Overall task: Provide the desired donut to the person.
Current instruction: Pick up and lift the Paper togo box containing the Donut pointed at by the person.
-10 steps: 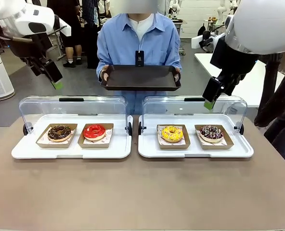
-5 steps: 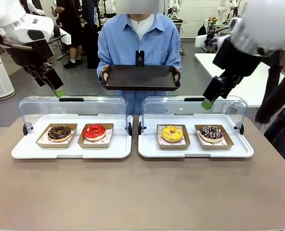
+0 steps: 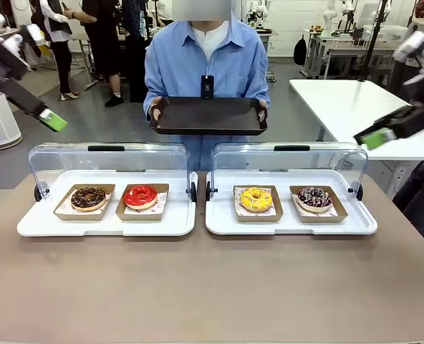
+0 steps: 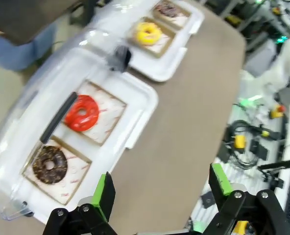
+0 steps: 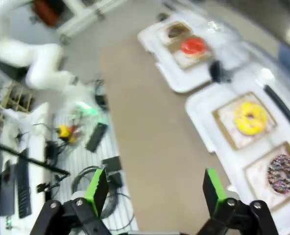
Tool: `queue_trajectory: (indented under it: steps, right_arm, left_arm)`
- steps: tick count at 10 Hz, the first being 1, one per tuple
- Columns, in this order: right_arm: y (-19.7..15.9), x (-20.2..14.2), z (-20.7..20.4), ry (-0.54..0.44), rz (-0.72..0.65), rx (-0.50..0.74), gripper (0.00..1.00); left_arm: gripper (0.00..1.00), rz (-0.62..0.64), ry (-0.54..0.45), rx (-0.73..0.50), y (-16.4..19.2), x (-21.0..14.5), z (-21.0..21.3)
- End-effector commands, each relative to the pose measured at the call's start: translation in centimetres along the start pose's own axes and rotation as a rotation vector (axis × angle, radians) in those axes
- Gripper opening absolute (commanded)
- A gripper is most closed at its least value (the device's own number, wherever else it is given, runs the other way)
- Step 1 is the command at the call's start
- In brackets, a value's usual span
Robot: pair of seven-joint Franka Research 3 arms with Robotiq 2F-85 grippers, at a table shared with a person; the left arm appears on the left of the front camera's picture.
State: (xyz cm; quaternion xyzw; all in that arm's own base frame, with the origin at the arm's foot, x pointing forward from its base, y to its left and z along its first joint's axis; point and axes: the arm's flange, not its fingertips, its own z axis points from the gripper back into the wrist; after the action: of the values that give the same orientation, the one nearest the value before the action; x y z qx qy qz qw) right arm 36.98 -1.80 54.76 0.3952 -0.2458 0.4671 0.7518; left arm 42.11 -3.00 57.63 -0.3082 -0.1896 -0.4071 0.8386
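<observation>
Brown surface [image 3: 212, 287] fills the lower frame, with a busy lab behind it. Four donuts sit mid-frame, each in its own brown card holder. The chocolate donut [image 3: 89, 196] and red donut [image 3: 141, 195] are on the left white tray [image 3: 104, 231]. The yellow donut [image 3: 256, 198] and sprinkled donut [image 3: 314, 197] are on the right white tray [image 3: 291, 229]. The clear lids [image 3: 108, 161] look swung up behind them, but check that before you reach.

The person [image 3: 206, 64] stands top centre, holding a dark tray [image 3: 208, 115] out level with both hands. You can't tell from these frames which donut is wanted.

The left gripper [image 4: 162, 188] is spread wide and empty, high at the upper left, well away from the trays. The right gripper [image 5: 152, 188] is the same, released and empty, out at the right edge.

Handling guess: the donuts are light, soft and sticky on top, and the icing and sprinkles will smear or crush under the pads. Don't pinch the donut itself. Take the card holder by one short rim, squeeze gently because thin card buckles, and keep it level so the donut doesn't slide out.
</observation>
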Motion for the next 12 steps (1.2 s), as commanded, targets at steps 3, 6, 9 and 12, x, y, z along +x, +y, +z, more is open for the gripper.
queue_trajectory:
  steps: [3, 6, 9, 12]
  right_arm:
    - [-2.8, -3.3, 4.6, -0.138, 0.159, 0.24, 1.0]
    - [-3.0, -4.3, 6.0, -0.242, 0.166, 0.176, 1.0]
    - [-2.3, -3.8, 6.7, -0.211, 0.123, 0.085, 1.0]
    - [-1.9, -3.6, 6.9, -0.178, 0.099, 0.052, 1.0]
  left_arm:
    - [1.0, -0.105, -0.26, -0.173, 3.4, -3.9, 5.2]
    - [1.0, -0.237, -0.467, -0.113, 3.1, -6.0, 6.0]
    - [1.0, -0.248, -0.489, -0.064, 2.6, -6.3, 5.9]
    - [1.0, -0.21, -0.464, -0.039, 2.5, -6.7, 6.1]
